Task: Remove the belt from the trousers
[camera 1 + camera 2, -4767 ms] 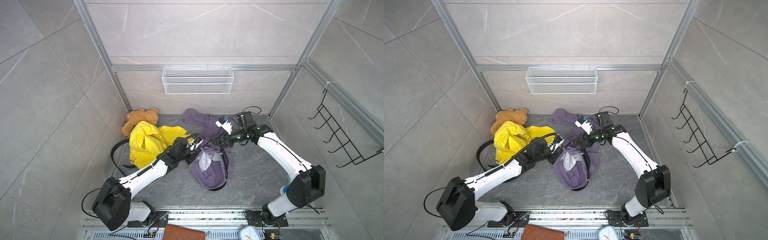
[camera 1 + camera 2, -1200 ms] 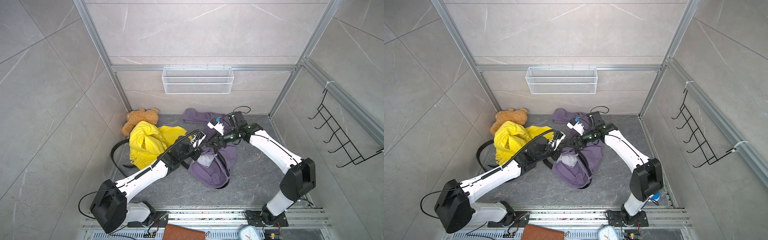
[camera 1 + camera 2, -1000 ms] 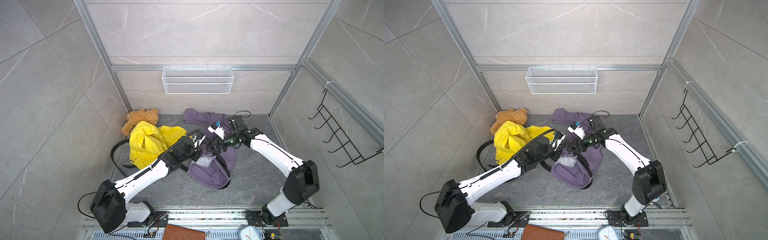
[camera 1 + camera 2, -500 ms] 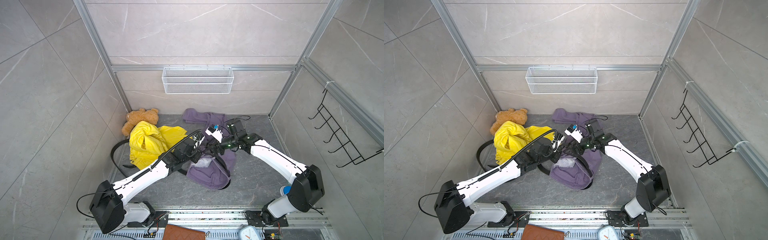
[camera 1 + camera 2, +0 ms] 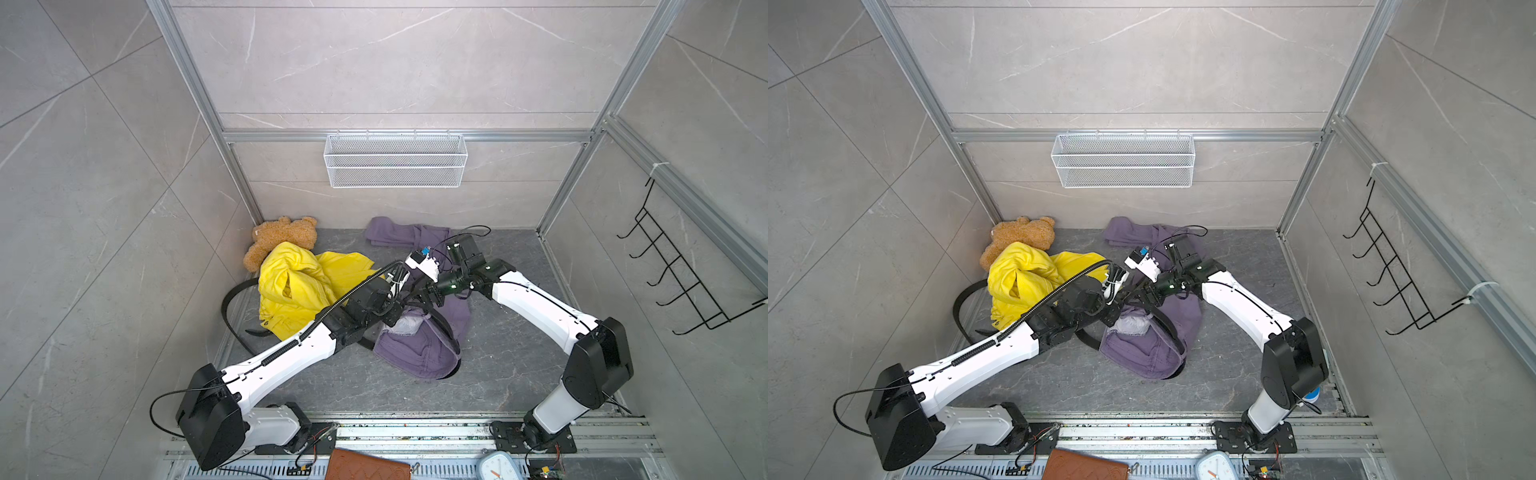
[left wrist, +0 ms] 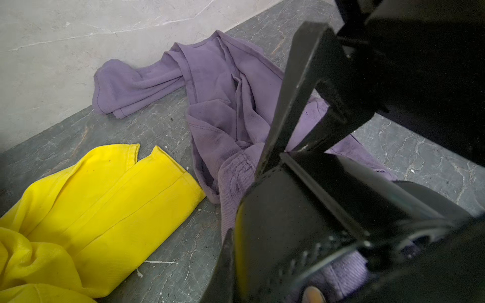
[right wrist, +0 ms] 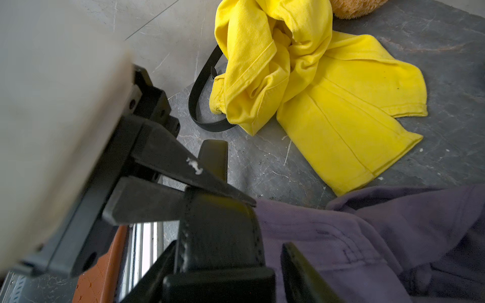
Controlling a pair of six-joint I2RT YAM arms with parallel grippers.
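yellow trousers (image 5: 299, 286) and a spare belt (image 5: 224, 305) lie left of the purple trousers (image 5: 419, 357). at the purple trousers' waistband the left end effector (image 7: 210, 199) is clamped narrow on the belt (image 7: 220, 230), a grip only the right wrist view shows plainly. over the same waistband the right end effector (image 7: 228, 244) straddles the belt, fingers spread either side.

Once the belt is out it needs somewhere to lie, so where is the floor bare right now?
Bare floor lies between the purple trousers and the right arm, and again between the trousers and the front rail. Crowded: the back left corner, with teddy bear, yellow trousers, loose black belt.
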